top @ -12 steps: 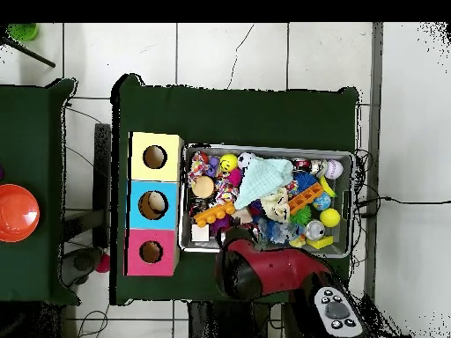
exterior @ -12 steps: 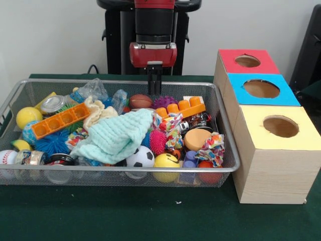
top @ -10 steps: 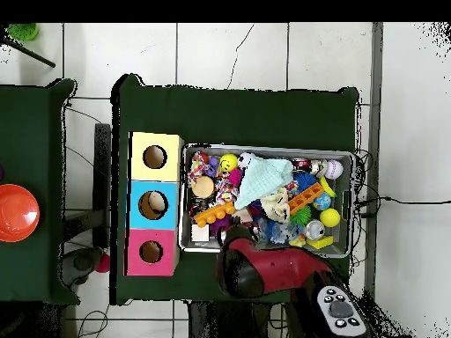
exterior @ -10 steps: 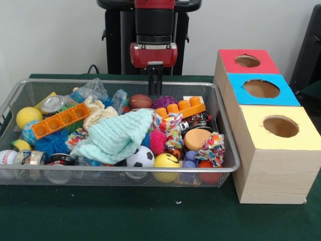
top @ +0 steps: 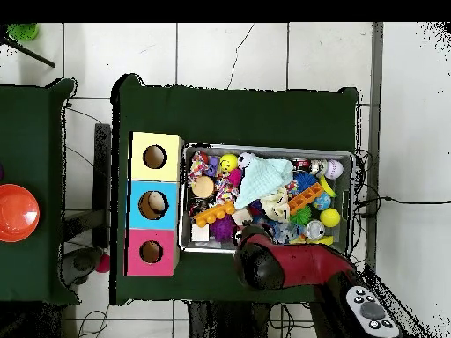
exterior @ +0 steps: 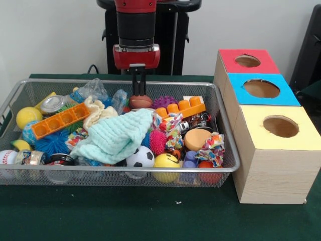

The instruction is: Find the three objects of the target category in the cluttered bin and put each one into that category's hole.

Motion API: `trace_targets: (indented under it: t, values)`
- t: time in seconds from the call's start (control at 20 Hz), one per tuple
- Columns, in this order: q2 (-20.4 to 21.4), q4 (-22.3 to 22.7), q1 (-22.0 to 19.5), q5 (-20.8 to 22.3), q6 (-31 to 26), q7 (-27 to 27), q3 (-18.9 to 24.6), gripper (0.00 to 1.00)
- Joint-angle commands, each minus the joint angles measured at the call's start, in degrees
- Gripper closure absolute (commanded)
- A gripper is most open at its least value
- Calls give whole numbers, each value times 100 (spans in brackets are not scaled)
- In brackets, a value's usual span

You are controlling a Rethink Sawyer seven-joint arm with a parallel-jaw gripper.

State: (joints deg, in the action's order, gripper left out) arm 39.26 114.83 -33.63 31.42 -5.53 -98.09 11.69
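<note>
While the gripper [exterior: 138, 89] hangs, the football [exterior: 141, 101] lies just below.

One wire-mesh metal bin [exterior: 15, 95]. One wooden box [exterior: 271, 170] with three round holes: red-topped [exterior: 248, 61], blue-topped [exterior: 261, 88], yellow-topped [exterior: 280, 126]. In the bin: two orange plastic building blocks [exterior: 60, 119] [exterior: 181, 108]; one mint knitted cloth [exterior: 116, 135]; one black-and-white soccer ball [exterior: 140, 157]; one yellow smiley ball [exterior: 166, 161]; one plain yellow ball [exterior: 27, 116]; one brown toy football [exterior: 141, 101]; two spiky balls, pink [exterior: 157, 141] and blue [exterior: 51, 143].

Wire bin [exterior: 220, 168] heaped with toys; three-hole box [exterior: 281, 165] just beside, holes open.
</note>
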Motion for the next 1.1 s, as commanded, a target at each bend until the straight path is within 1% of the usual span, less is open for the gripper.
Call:
trace_targets:
  t: [0.05,0.1,0.25,0.3,0.4,0.55,0.65,0.8,0.9,1.1]
  values:
    - [-380,-389,-273,175,166,-227,763,100]
    - [-411,-409,-279,185,125,-202,769,100]
    - [-289,-481,-153,240,-434,123,708,100]
    - [-287,-486,-154,236,-518,164,717,100]
    - [-301,-447,-196,227,-450,116,744,100]
    - [-256,-460,-183,218,-532,138,729,100]
    - [-239,-507,-122,303,-544,192,663,100]
    - [-140,-546,-90,394,-713,334,552,100]
    - [-27,-490,-204,361,-909,490,658,100]
    - [408,-288,-565,183,-1529,978,1119,100]
